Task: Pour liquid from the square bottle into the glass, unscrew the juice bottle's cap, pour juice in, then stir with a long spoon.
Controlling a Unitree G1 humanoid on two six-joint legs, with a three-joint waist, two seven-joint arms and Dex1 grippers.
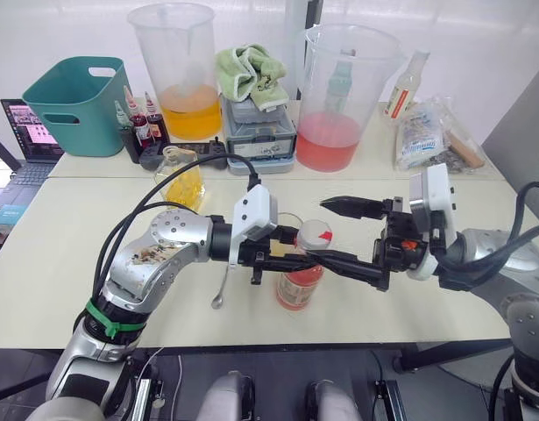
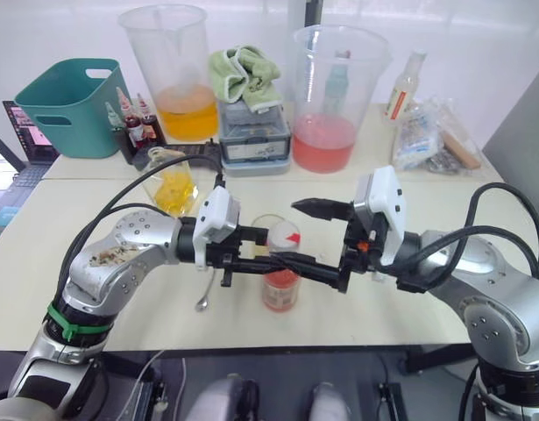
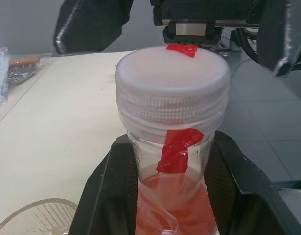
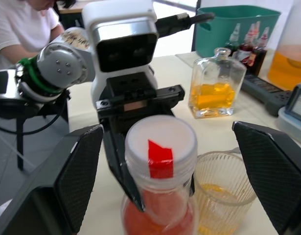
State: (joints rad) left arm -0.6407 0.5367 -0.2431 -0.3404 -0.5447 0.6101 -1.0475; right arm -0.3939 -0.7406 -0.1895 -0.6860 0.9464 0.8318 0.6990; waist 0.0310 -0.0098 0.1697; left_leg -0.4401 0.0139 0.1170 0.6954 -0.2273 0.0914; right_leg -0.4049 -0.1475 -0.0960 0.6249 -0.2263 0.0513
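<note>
Ribbed white cap (image 3: 172, 85); left tool (image 3: 172, 196) grips juice bottle (image 1: 300, 279).

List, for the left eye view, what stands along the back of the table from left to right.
Teal bin → jug of orange liquid → green cloth on a grey box → jug of pink liquid → slim bottle → plastic bags.

Juice bottle (image 3: 172, 196): clear glossy plastic, cap (image 3: 172, 90) matt white plastic with ribbed skirt and a strip of red tape. Glass (image 4: 223, 188): clear, vertically ribbed wall. Square bottle (image 4: 216, 83): clear glossy glass, flat facets. Long spoon (image 1: 222, 285): thin shiny metal. Left gripper (image 3: 172, 161) fingers: matt black plastic. Right gripper (image 4: 172, 176) pads: black with fine cross-hatch texture. Table (image 1: 94, 228): smooth matt cream top. Bin (image 1: 74, 105): teal plastic, slight sheen. Towel (image 1: 249, 70): green soft cloth. Big jugs (image 1: 343, 92): clear plastic.
</note>
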